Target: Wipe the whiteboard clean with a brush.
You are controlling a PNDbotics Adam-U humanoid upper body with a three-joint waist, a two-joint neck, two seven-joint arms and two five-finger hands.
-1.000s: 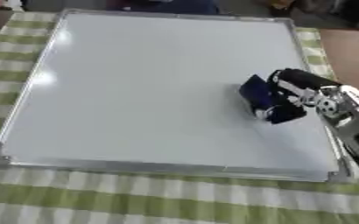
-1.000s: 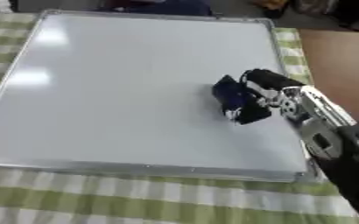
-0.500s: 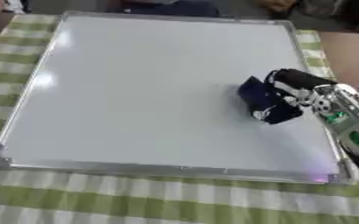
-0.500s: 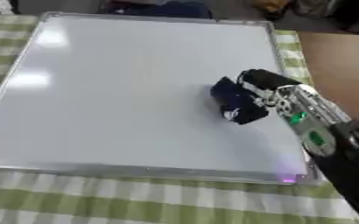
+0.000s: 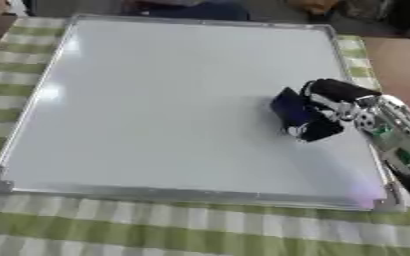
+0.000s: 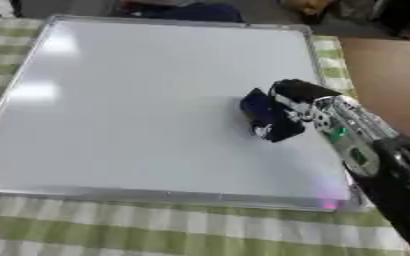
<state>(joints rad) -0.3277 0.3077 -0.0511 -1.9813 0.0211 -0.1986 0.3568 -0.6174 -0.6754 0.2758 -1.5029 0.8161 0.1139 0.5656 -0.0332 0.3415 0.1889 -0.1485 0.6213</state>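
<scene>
Your right hand [image 5: 340, 102] has its fingers curled around the dark blue brush [image 5: 293, 112]. The brush sits under those fingers and presses on the whiteboard [image 5: 156, 100], near the board's right edge, about halfway down. The board looks white all over.

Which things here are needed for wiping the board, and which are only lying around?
For the job:
- whiteboard, no marks visible on it
- dark blue brush, resting on the board
- right robot hand, curled around the brush

Only lying around:
- green checked tablecloth under the board
- brown tabletop
</scene>
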